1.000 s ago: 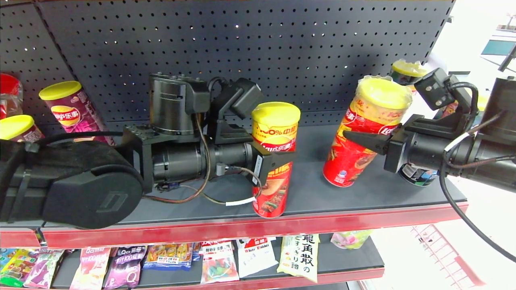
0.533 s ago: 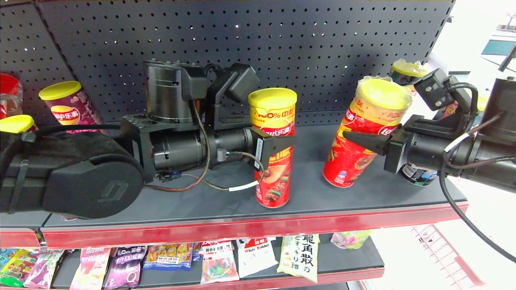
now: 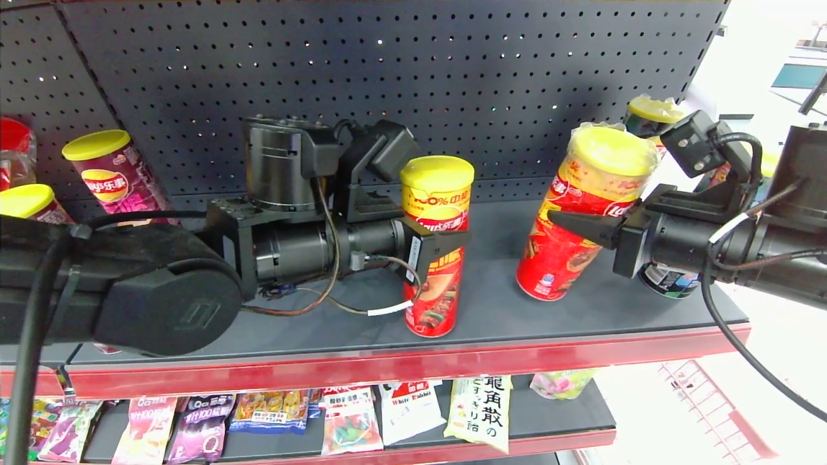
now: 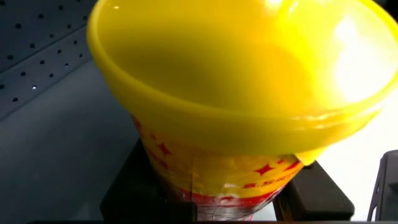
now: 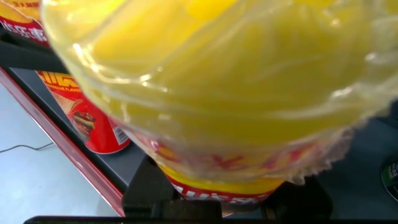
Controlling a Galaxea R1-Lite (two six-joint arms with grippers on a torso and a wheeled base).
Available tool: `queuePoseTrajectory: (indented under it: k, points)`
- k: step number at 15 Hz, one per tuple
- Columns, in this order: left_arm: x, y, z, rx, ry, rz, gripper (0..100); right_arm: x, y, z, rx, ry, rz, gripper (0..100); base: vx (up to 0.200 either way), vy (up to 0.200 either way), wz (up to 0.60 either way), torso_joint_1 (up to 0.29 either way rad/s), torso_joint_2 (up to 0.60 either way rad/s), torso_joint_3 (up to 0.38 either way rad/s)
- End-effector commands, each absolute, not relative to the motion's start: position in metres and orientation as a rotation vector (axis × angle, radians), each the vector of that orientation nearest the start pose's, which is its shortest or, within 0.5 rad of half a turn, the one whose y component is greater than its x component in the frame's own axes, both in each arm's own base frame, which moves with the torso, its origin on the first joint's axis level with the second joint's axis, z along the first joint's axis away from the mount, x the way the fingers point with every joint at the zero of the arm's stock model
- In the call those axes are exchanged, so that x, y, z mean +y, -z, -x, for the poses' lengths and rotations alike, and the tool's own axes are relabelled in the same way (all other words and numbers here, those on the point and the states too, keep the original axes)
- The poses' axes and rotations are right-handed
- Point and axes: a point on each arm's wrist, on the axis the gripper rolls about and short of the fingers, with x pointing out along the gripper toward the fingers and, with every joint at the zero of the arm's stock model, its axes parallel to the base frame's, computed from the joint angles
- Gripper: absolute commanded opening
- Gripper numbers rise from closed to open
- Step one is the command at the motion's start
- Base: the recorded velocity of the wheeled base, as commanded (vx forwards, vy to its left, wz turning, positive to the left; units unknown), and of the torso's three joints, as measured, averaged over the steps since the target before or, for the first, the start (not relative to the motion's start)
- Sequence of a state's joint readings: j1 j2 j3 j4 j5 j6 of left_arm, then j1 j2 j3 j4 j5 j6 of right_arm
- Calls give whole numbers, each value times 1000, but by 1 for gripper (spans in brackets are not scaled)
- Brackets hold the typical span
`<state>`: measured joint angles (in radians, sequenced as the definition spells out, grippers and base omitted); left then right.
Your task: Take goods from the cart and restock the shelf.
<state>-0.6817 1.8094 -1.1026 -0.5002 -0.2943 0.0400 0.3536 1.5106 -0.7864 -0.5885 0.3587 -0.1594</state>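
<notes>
I see left gripper (image 3: 446, 248) clenched on upright red can (image 3: 436, 194) near shelf (image 3: 504, 310) front edge | right gripper (image 3: 581, 226) grasping tilted red can (image 3: 585, 184), base on the shelf, cans apart

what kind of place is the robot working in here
Probably a shop aisle, or a mock-up of one: a grey metal shelf with a red front edge, a dark perforated back panel, yellow-lidded red crisp tubes and colourful snack packets on the shelf below.

head camera faces the shelf (image 3: 504, 316); each wrist camera looks closely down a can (image 4: 211, 180).
</notes>
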Motion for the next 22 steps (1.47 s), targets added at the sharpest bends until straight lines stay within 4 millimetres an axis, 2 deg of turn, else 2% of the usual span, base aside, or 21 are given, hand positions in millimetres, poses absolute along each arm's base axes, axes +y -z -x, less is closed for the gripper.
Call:
queuePoseTrajectory:
  k: [1,22]
  points:
    - [-228,-210,-268,205,981,-81,0,98,-226,-244,84,-720,152,0,0,0,0,0,0,0]
    - [-234,-209,-258,209,978,-84,0,99,-227,-243,80,-723,154,0,0,0,0,0,0,0]
